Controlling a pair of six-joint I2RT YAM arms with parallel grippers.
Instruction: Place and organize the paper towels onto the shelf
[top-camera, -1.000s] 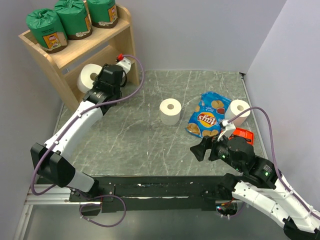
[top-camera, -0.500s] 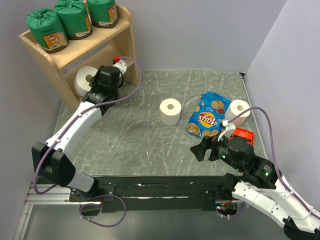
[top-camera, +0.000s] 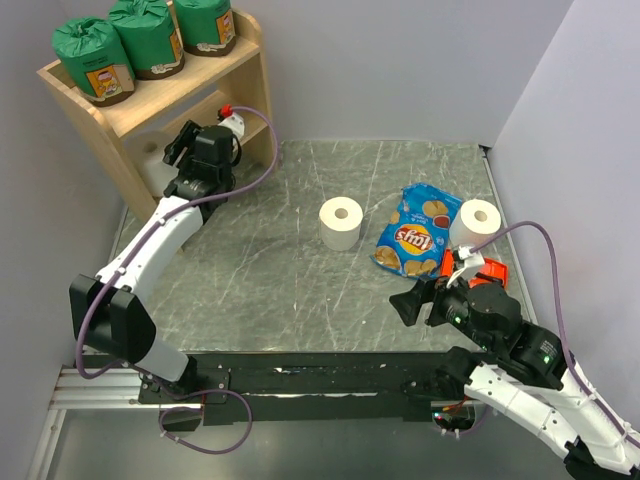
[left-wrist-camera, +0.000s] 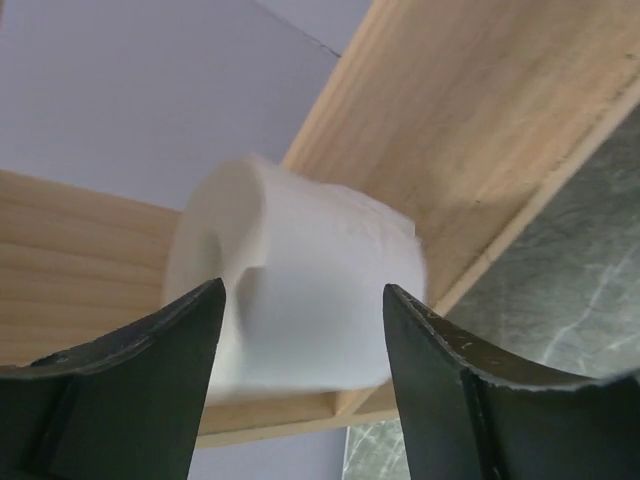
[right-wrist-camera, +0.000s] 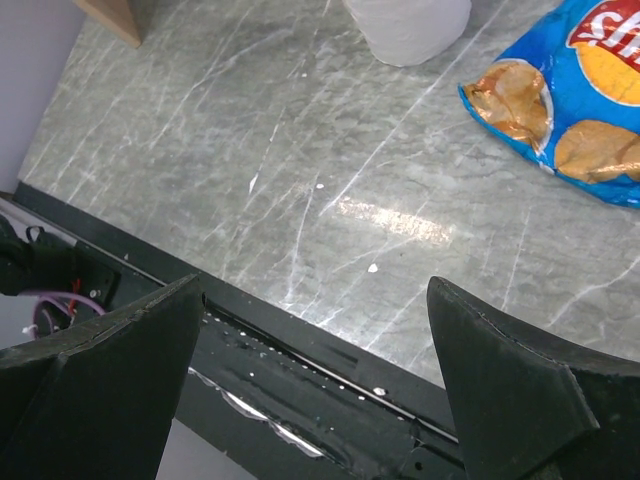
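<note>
Wooden shelf (left-wrist-camera: 480, 120), white roll (left-wrist-camera: 310, 250) just beyond left hand (left-wrist-camera: 302, 295)

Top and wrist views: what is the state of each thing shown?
left gripper, open, at the shelf.
right gripper, open, empty.
shelved roll, on lower tier.
green rolls, upright on top tier.
centre roll, upright on table.
right roll, upright beside chip bag.

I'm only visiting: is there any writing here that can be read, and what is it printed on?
"Lay's": on the blue snack bag, seen from the top camera.
White lettering on the same bag in the right wrist view: cut off by the picture's edge, unreadable.
Orange-brown labels on the green-wrapped rolls: too small to read.
No other text can be made out.
</note>
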